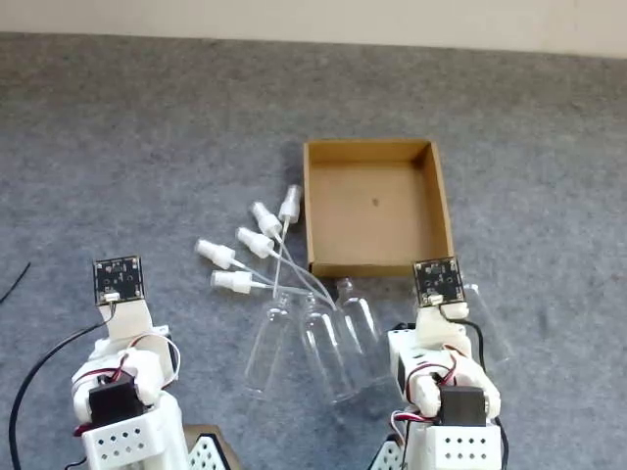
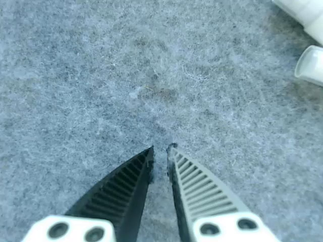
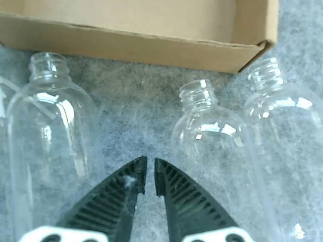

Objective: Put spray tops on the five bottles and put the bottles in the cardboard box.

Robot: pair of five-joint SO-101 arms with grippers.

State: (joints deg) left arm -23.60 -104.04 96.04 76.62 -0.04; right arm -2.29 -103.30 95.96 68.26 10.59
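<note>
Several clear, capless bottles lie on the grey carpet in front of the cardboard box (image 1: 372, 206); three of them (image 1: 266, 343) (image 1: 323, 345) (image 1: 361, 325) fan out between the arms. Several white spray tops (image 1: 233, 282) (image 1: 266, 217) with thin tubes lie left of the box. My right gripper (image 3: 150, 161) is shut and empty, low over the carpet between two bottles (image 3: 50, 126) (image 3: 217, 136), with a third bottle (image 3: 287, 116) beside them and the box wall (image 3: 151, 45) beyond. My left gripper (image 2: 160, 149) is shut on nothing over bare carpet, with two spray tops (image 2: 308, 12) (image 2: 310, 65) off to one side.
The left arm (image 1: 122, 372) stands at the lower left and the right arm (image 1: 441, 362) at the lower right, partly covering a bottle (image 1: 490, 328). A dark cable (image 1: 12, 284) lies at the left edge. Open carpet stretches behind and left of the box.
</note>
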